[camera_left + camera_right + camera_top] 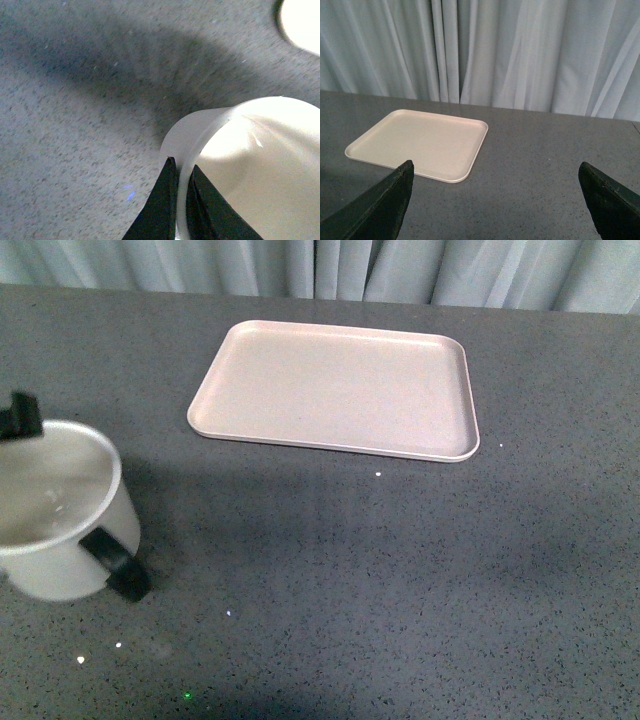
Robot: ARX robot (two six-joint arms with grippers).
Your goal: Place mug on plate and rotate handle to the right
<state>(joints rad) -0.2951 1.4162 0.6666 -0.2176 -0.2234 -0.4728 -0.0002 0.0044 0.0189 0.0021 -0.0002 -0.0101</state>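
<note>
Grey speckled countertop (400, 570) stretches between the white mug (45, 570) at the near left and the pinkish-beige plate (330, 390) at the far centre, the two well apart. The mug's black handle (115, 560) points near and right. The left gripper (182, 164) pinches the mug's rim wall, one finger inside, one outside. The right gripper (495, 165) hangs with fingers spread wide, with countertop, curtain and part of the plate showing between them. A pale curtain (400, 265) hangs behind the far edge.

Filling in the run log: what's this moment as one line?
left claw shut on mug rim | right claw open, empty | plate bare | mug left of plate, handle pointing near-right
</note>
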